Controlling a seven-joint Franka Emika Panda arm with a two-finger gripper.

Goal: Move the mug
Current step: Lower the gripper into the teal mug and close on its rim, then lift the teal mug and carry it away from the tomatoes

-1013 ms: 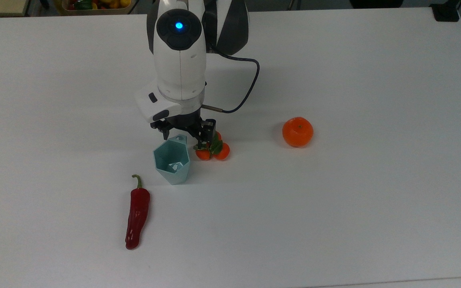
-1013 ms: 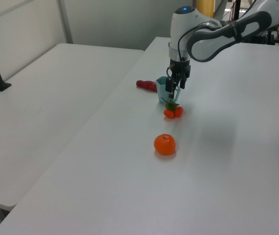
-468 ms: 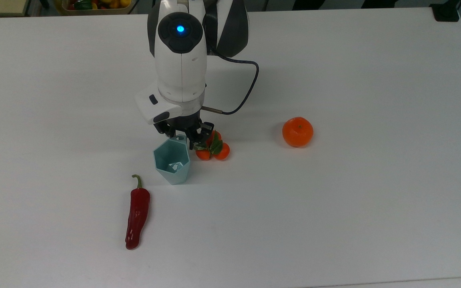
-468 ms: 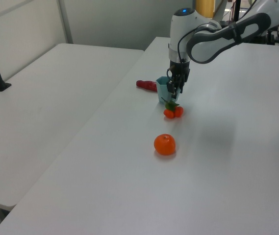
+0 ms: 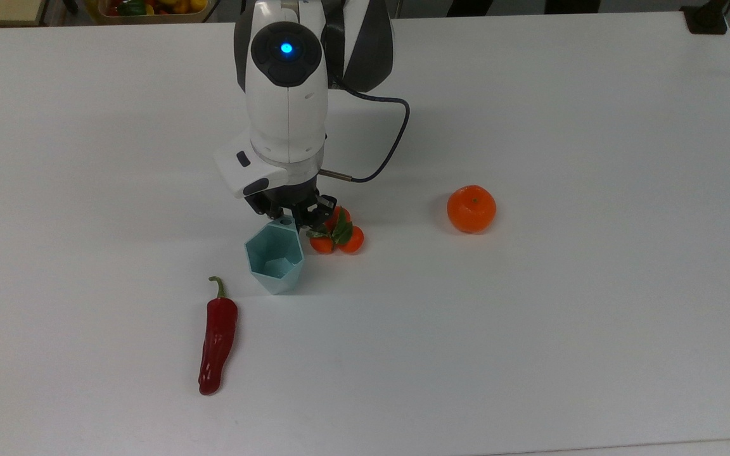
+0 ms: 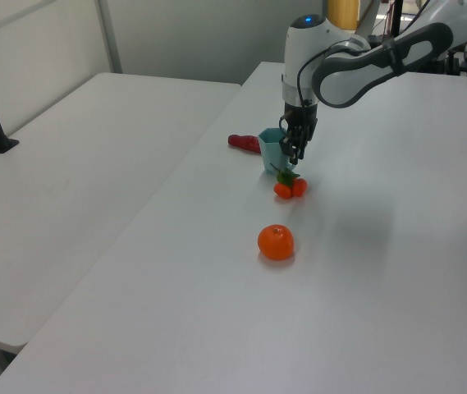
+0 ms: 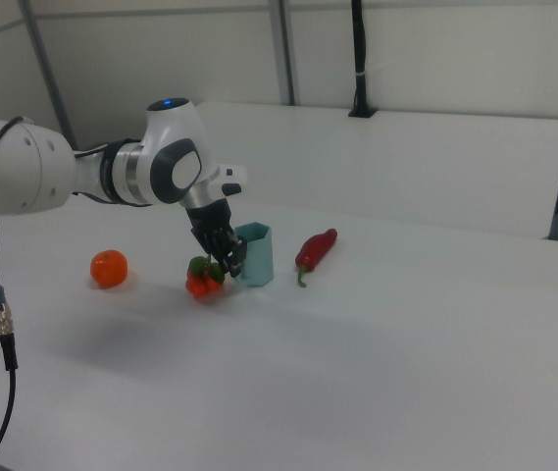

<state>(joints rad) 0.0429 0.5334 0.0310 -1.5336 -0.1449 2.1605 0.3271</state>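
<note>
The mug (image 5: 274, 258) is seen on the white surface (image 5: 530, 316), between the red chili pepper (image 5: 217, 335) and the small cluster of leafy tangerines (image 5: 338, 235), with a larger mandarin (image 5: 471, 208) well apart toward the top view's right. The gripper (image 5: 289, 217) is placed at the mug's tab handle, and the fingers appear clenched on that handle at the rim; in the right view the gripper (image 7: 229, 252) is pressed against the mug's (image 7: 254, 253) near wall.

Several risks are judged likely from here. The handle is a small tab, so the hold is thin and off-centre; the mug could swing or slip out if it is lifted quickly. The tangerine cluster lies just beside the fingers and could be knocked or dragged along. If the mug is carried toward the top view's lower left, the chili pepper could be struck.

Compared with half a second ago, the fingers have been drawn in onto the handle, the mug has been tipped or raised slightly, and its rim has been shifted a little toward the top view's right. The pale reflection inside the mug is no longer seen.
</note>
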